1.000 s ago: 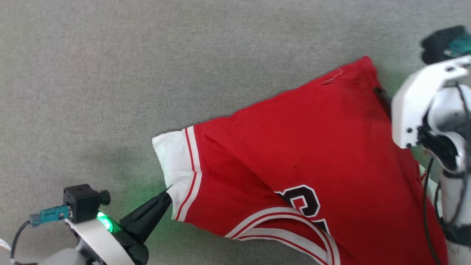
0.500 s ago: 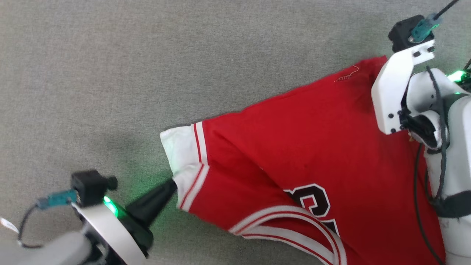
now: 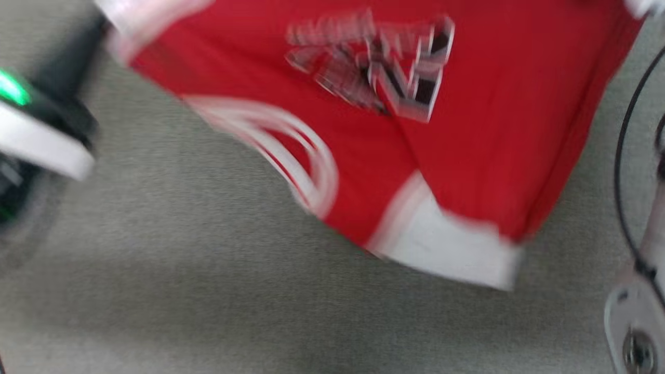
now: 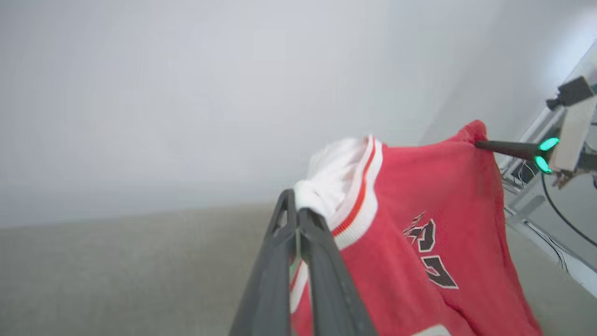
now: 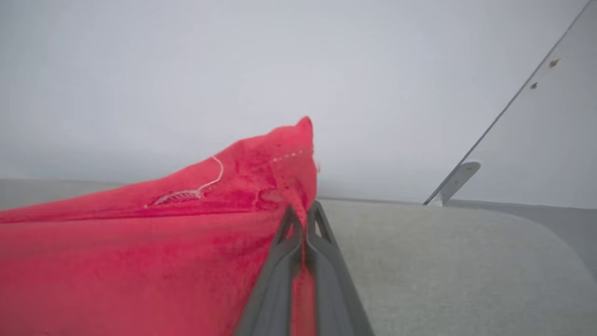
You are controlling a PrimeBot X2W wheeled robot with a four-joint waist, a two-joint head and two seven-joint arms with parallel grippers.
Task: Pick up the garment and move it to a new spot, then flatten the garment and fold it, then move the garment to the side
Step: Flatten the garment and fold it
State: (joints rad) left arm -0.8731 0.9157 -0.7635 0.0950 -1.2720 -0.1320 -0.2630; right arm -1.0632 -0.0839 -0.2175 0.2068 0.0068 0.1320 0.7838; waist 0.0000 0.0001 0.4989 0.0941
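In the head view everything is smeared by blur. The garment (image 3: 467, 130) spreads across the top of the frame, bright red, with black white-edged lettering (image 3: 374, 67) at upper centre, too blurred to read. A curve of red-and-white striped trim (image 3: 291, 140) loops down left of centre, and a white sleeve (image 3: 447, 254) hangs lowest, at lower centre-right. Grey carpet (image 3: 182, 270) lies beneath. The left gripper (image 3: 96, 34) sits at the upper left with a green light glowing beside it; its tips meet the cloth's pale corner.

In the left wrist view the left gripper's two dark fingers are pressed together, pinching the other white sleeve (image 4: 333, 177) where the striped band begins. The red body sags away to the right, lettering at centre-right. At the upper right the right gripper (image 4: 480, 143) nips a red corner, jaws closed on it, so the shirt drapes between the two. A pale wall (image 4: 186, 93) stands behind.

In the right wrist view the right gripper's fingers are clamped shut on that red corner, which peaks at centre. The fabric fills the lower left, with a loose white thread (image 5: 212, 175) curling on it.
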